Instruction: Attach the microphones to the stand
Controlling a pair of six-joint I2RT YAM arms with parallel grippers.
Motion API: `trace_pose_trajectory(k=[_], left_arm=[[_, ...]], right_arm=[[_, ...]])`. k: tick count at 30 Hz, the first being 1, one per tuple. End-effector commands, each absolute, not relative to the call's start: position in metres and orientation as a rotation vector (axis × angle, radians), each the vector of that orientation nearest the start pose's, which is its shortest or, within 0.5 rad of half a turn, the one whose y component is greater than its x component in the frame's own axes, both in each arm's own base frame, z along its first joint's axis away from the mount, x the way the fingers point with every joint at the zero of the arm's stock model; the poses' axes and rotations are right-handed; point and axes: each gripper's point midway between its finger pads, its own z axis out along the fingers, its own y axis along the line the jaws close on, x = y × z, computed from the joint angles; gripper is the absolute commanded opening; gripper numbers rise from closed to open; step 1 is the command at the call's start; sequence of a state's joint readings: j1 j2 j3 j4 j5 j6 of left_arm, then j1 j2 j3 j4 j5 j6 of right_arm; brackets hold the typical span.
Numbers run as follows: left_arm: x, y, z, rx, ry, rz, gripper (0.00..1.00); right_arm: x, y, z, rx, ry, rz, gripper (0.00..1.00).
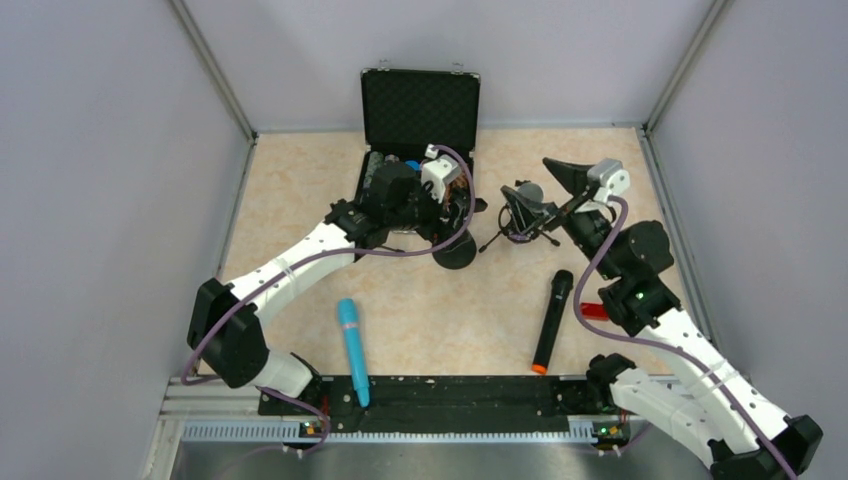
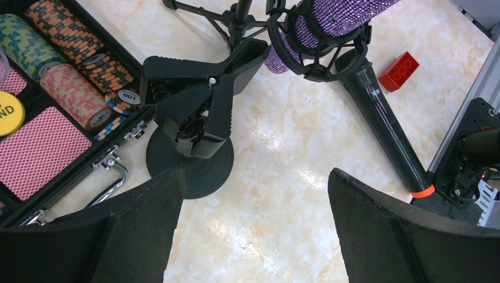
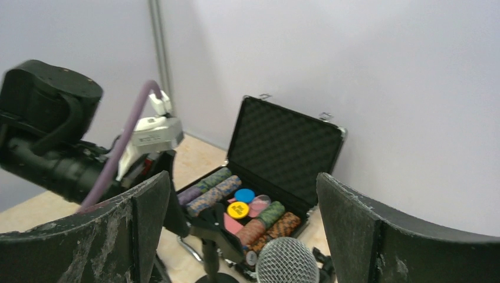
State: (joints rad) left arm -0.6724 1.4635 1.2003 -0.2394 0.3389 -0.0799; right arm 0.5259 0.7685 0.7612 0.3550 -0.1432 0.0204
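Note:
The glittery purple microphone (image 2: pixel 339 15) sits in the black shock mount (image 2: pixel 318 56) of a small tripod stand (image 1: pixel 522 212); its silver grille (image 3: pixel 287 263) shows low between my right fingers. My right gripper (image 3: pixel 242 180) is open and holds nothing, close above that grille (image 1: pixel 560 185). The black microphone with the orange end (image 1: pixel 552 320) lies on the table and also shows in the left wrist view (image 2: pixel 386 130). The turquoise microphone (image 1: pixel 350 345) lies near the front edge. My left gripper (image 2: pixel 255 177) is open and empty above a round-based clamp stand (image 2: pixel 197 115).
An open black case (image 1: pixel 420 105) of poker chips (image 2: pixel 76 65) stands at the back, beside my left gripper (image 1: pixel 452 205). A small red block (image 2: pixel 399 71) lies right of the black microphone. A black rail (image 1: pixel 450 395) runs along the front edge. Grey walls enclose the table.

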Motion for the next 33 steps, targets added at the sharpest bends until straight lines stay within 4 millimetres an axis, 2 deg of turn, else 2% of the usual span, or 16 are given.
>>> trace_pose_trajectory(k=[1, 4, 10, 15, 22, 29, 33], left_arm=[[0.306, -0.317, 0.238, 0.802, 1.914, -0.778, 0.94], [0.310, -0.310, 0.243, 0.777, 1.901, -0.734, 0.94], [0.321, -0.291, 0.255, 0.683, 1.882, -0.615, 0.94], [0.334, -0.264, 0.268, 0.548, 1.859, -0.473, 0.95], [0.341, -0.232, 0.286, 0.451, 1.780, -0.326, 0.95], [0.341, -0.227, 0.289, 0.451, 1.761, -0.294, 0.95], [0.342, -0.229, 0.287, 0.460, 1.765, -0.300, 0.95]], right_arm=[[0.253, 0.209, 0.410, -0.529, 1.189, 0.716, 0.91], [0.252, 0.219, 0.405, -0.552, 1.248, 0.784, 0.99], [0.260, 0.226, 0.385, -0.550, 1.400, 0.809, 0.99], [0.264, 0.225, 0.374, -0.546, 1.463, 0.795, 0.99], [0.273, 0.230, 0.333, -0.583, 1.633, 0.763, 0.99], [0.283, 0.234, 0.301, -0.631, 1.738, 0.638, 0.99], [0.283, 0.240, 0.299, -0.656, 1.754, 0.617, 0.99]])
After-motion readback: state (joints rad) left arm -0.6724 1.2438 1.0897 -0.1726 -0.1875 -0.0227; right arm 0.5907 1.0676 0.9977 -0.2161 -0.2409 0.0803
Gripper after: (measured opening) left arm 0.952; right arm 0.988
